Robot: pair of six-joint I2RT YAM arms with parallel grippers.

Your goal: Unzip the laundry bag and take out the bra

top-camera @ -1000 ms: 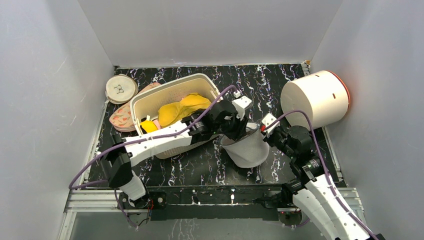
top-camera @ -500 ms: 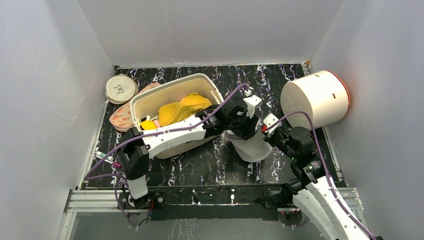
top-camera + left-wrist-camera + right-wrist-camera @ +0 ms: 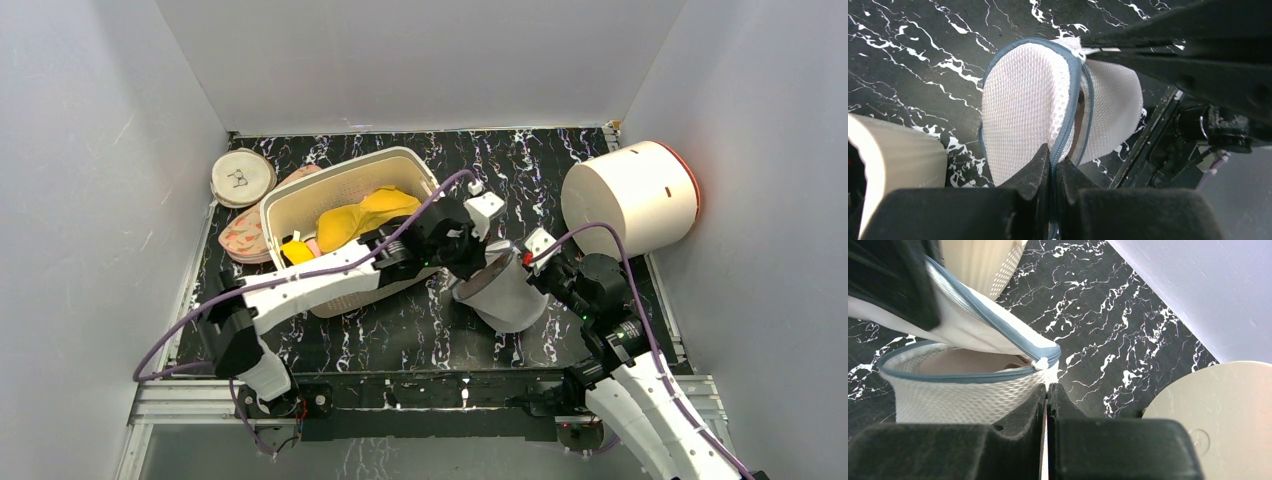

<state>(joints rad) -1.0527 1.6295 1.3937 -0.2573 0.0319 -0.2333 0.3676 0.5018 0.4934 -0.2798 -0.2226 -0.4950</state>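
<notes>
Pinching the raised lid [image 3: 1023, 110] of the laundry bag [image 3: 510, 300] by its zip edge, the left gripper [image 3: 1052, 150] faces the right gripper [image 3: 1047, 387], clamped on the mesh wall; bag beside the basket [image 3: 345, 165], pale pink bra [image 3: 963, 361] inside.

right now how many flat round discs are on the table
2: a cream disc with a bra symbol in the far-left corner, and a pink patterned disc just nearer, partly hidden by the basket. Others may be hidden behind it.

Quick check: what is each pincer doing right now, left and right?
Left pincer: closed on the laundry bag lid's edge.
Right pincer: closed on the laundry bag's mesh wall.
</notes>
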